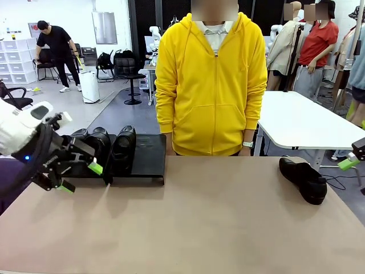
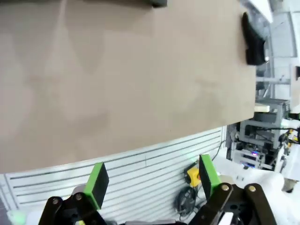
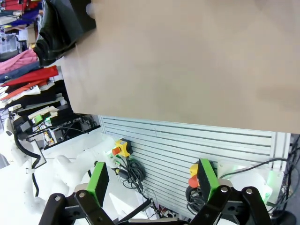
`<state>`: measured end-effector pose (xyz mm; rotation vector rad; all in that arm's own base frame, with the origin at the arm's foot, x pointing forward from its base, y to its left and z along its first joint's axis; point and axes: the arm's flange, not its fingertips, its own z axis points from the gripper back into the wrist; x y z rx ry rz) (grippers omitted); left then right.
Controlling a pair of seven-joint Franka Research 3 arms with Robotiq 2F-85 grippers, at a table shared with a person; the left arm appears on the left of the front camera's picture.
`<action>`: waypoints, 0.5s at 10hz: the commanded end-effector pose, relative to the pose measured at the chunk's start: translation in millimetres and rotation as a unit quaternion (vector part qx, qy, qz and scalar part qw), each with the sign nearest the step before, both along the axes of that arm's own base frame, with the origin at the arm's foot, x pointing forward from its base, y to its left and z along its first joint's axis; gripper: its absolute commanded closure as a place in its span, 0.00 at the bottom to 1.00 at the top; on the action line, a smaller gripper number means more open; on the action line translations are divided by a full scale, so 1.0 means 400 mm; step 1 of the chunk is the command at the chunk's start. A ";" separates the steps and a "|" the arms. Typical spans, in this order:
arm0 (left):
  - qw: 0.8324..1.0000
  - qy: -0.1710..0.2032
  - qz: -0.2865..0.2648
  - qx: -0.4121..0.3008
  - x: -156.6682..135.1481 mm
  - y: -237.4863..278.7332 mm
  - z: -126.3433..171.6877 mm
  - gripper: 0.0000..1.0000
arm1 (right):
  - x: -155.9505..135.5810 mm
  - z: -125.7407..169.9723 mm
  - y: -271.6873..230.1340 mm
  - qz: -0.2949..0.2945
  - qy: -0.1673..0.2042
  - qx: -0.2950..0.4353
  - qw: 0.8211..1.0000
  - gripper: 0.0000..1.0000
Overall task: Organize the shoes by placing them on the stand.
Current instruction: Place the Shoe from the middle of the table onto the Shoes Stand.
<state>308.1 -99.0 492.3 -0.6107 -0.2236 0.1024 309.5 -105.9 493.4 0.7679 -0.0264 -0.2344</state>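
A: Where do things stand? I count three shoes (image 1: pixel 105 149) on the stand (image 1: pixel 145 154) at the counter's far left edge, packed at its left end, with the stand's right portion bare.

B: And the fourth shoe (image 1: pixel 303 179) lies near the counter's far right edge, apart from everything. The left gripper (image 1: pixel 80 177) hangs just in front of the stand, jaws wide apart and holding nothing. The right gripper (image 3: pixel 152 180) is off the right edge of the counter, jaws likewise spread and empty.

A: What worries you?

B: The leather is glossy and rounded, so I judge a pinch across the toe could slip and drop the shoe. A grip around the collar or heel looks safer.

A: And the stand?

B: Its panels slant. A shoe set down carelessly might slide or nudge its neighbours. The left arm is also close to the stand, so carrying the shoe across risks the arms crowding each other.
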 end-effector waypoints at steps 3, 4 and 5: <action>0.996 0.089 0.001 0.012 -0.039 -0.056 -0.018 0.00 | -0.002 0.003 -0.007 0.009 -0.005 -0.001 1.000 0.00; 0.996 0.089 0.001 0.012 -0.039 -0.056 -0.018 0.00 | -0.002 0.003 -0.007 0.009 -0.005 -0.001 1.000 0.00; 0.996 0.089 0.001 0.012 -0.039 -0.056 -0.018 0.00 | -0.002 0.003 -0.007 0.009 -0.005 -0.001 1.000 0.00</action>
